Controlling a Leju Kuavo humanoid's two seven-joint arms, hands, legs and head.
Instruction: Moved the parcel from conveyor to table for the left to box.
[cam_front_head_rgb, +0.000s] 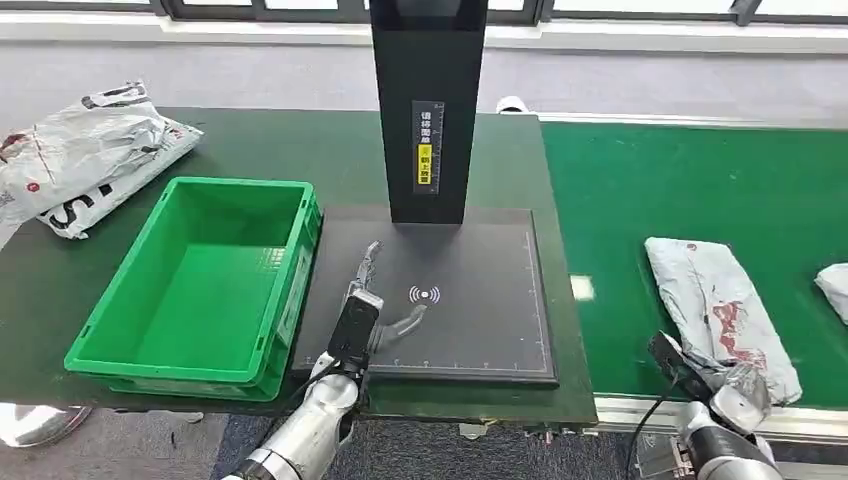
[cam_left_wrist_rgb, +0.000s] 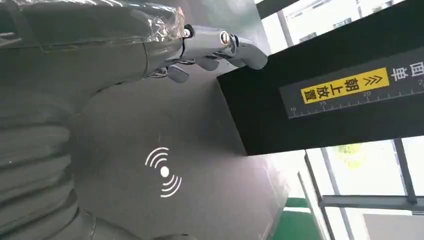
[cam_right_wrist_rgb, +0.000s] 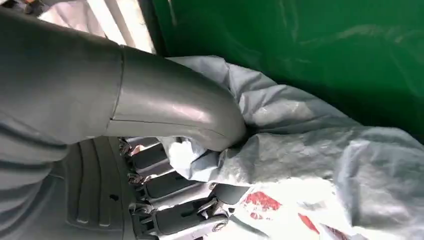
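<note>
Green conveyor (cam_front_head_rgb: 700, 190): right hand (cam_front_head_rgb: 715, 385) pinches parcel (cam_front_head_rgb: 720, 310); left hand (cam_front_head_rgb: 375, 300) spread over scanner pad (cam_front_head_rgb: 480, 300).

Right hand (cam_right_wrist_rgb: 165, 165): grips the parcel's near end, the thick grey thumb pressed into its crumpled side, the darker fingers (cam_right_wrist_rgb: 170, 185) laid over the printed top.
Parcel (cam_right_wrist_rgb: 310, 150): pale grey wrinkled plastic bag with red printed marks, lying on the conveyor.
Conveyor (cam_right_wrist_rgb: 300, 45): glossy green belt beyond the parcel.
</note>
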